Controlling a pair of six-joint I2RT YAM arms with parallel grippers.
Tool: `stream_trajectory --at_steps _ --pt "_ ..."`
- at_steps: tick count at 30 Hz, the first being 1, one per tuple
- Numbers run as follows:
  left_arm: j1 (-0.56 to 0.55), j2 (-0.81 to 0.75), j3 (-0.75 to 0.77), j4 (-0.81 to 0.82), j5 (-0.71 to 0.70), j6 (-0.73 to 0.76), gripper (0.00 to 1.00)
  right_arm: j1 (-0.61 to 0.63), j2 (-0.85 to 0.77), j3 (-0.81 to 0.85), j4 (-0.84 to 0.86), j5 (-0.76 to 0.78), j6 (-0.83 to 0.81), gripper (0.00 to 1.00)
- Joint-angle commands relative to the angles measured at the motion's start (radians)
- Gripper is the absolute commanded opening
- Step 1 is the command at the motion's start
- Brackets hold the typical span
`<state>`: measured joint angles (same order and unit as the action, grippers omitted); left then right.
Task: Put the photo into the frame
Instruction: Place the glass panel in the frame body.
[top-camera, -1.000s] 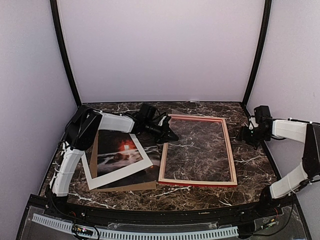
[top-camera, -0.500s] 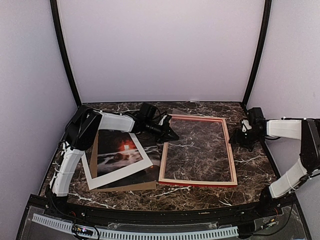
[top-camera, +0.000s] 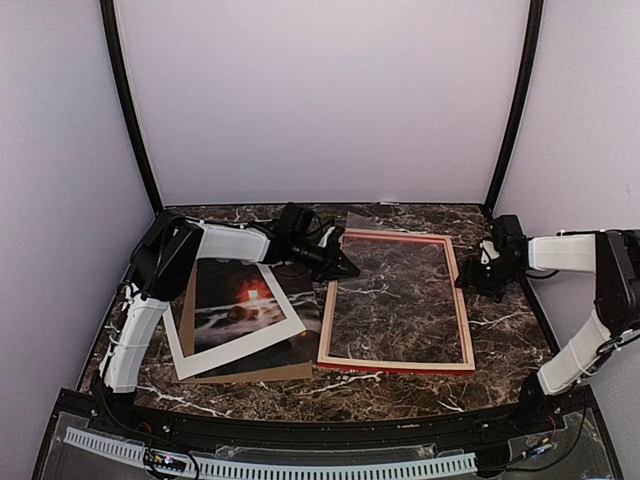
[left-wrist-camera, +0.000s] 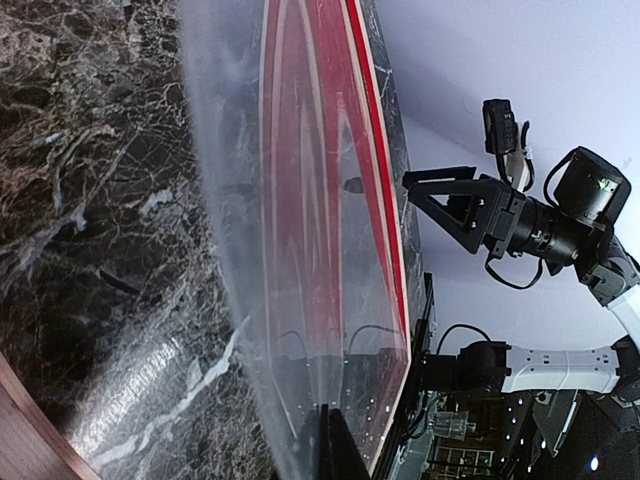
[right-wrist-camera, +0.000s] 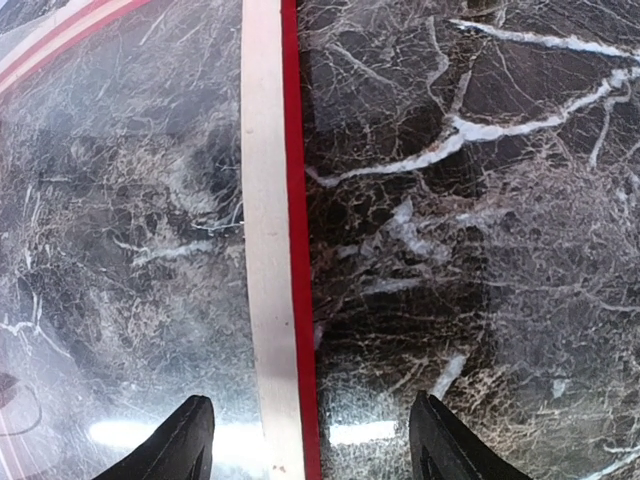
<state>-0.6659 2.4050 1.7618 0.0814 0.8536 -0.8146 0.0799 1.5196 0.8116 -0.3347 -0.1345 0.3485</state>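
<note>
The frame (top-camera: 395, 366) lies back-up at centre right, pale wood with red edges. The photo (top-camera: 247, 298), dark with a red glow, lies at the left under a white mat board (top-camera: 285, 333) on a brown backing board (top-camera: 250, 375). My left gripper (top-camera: 341, 268) is at the frame's far left corner. In the left wrist view it (left-wrist-camera: 335, 445) is shut on the edge of a clear pane (left-wrist-camera: 300, 250), which is tilted up from the frame (left-wrist-camera: 385, 200). My right gripper (top-camera: 470, 280) is open and empty; its jaws straddle the frame's right rail (right-wrist-camera: 270, 250) from above.
The dark marble table (top-camera: 510, 335) has bare room right of the frame and along the front. The clear pane's far corner (top-camera: 362, 222) sticks out past the frame's far rail. Purple walls and black posts (top-camera: 510, 110) enclose the table.
My right gripper has moved left, from near the right wall to over the frame's right rail. My left gripper has hardly moved and still holds the pane.
</note>
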Motion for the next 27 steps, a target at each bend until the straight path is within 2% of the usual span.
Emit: stream_trajectory --at_steps 1,27 --pt "-0.008 -0.007 0.029 0.027 -0.013 0.027 0.0 0.004 0.029 0.042 0.03 0.01 -0.002 0.68" --pt "0.003 0.029 0.07 0.015 -0.026 0.015 0.0 0.005 0.083 0.104 0.017 0.033 -0.002 0.68"
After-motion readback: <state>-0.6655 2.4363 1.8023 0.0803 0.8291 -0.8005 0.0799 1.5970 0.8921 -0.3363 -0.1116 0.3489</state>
